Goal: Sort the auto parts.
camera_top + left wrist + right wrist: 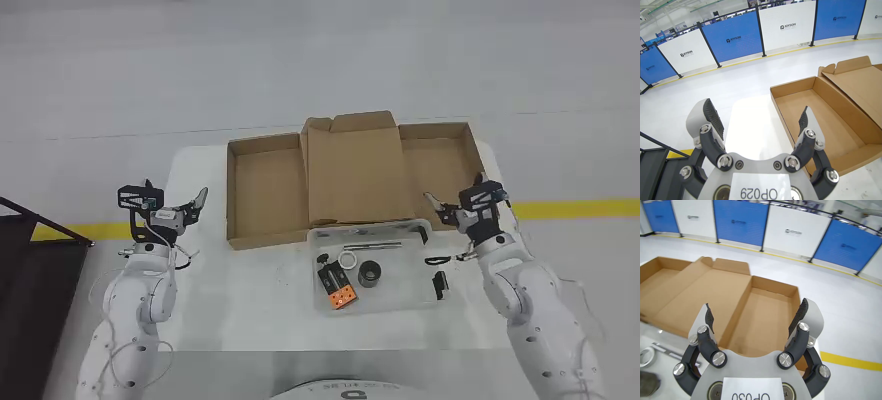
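Observation:
A clear tray (420,296) at the table's front middle holds the auto parts: an orange and black block (338,285), a white ring (347,259), a dark cylinder (371,273), a metal rod (374,242) and small black pieces (440,284). Behind it lies an open cardboard box (352,175) with an empty compartment on each side of a raised middle flap. My left gripper (176,205) hovers open at the table's left edge, beside the box's left compartment (815,113). My right gripper (450,206) is open above the right compartment's (762,317) front corner, nothing between its fingers.
The white table (250,300) has bare surface left of the tray. A dark rack (30,270) stands off the table's left side. Yellow floor tape (580,208) runs behind the table, and blue and white fence panels (730,36) stand far off.

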